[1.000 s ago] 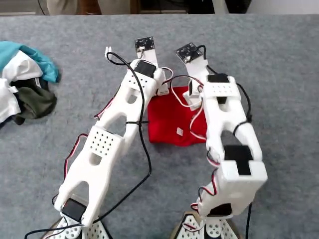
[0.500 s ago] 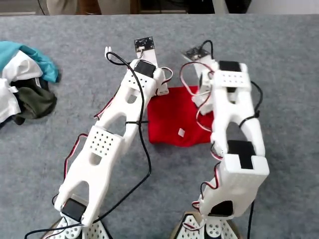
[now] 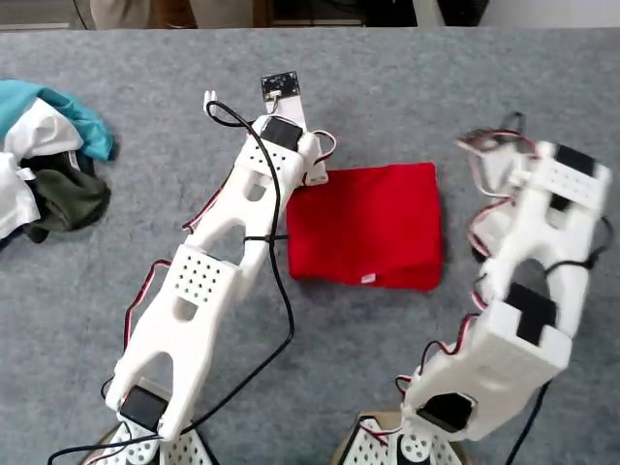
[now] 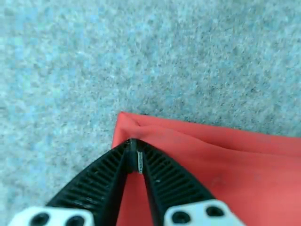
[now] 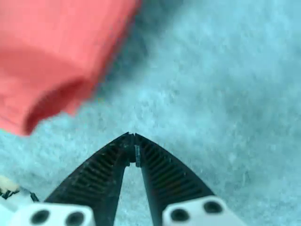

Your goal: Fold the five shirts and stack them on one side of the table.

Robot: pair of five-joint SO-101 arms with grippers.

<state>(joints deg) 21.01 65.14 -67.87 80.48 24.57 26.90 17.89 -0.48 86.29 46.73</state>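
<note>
A folded red shirt (image 3: 366, 225) lies flat on the grey carpeted table (image 3: 484, 77), in the middle. My left gripper (image 4: 134, 145) is shut with its tips on the shirt's far-left corner (image 4: 127, 121), where the cloth bunches into a small ridge. The left arm (image 3: 242, 223) slants up to that corner from the near left. Just past the shirt's right edge (image 5: 56, 61), my right gripper (image 5: 132, 137) hangs shut and empty over bare carpet. The right arm (image 3: 542, 242) stands to the right of the shirt.
A loose pile of shirts (image 3: 44, 165), teal, white and dark green, sits at the table's left edge. Bare carpet stretches along the far side and the right of the table. Both arm bases (image 3: 387, 446) stand at the near edge.
The right arm swung from above the red shirt out to its right, uncovering it. The shirt now lies spread wider toward the right. The left arm stayed still.
</note>
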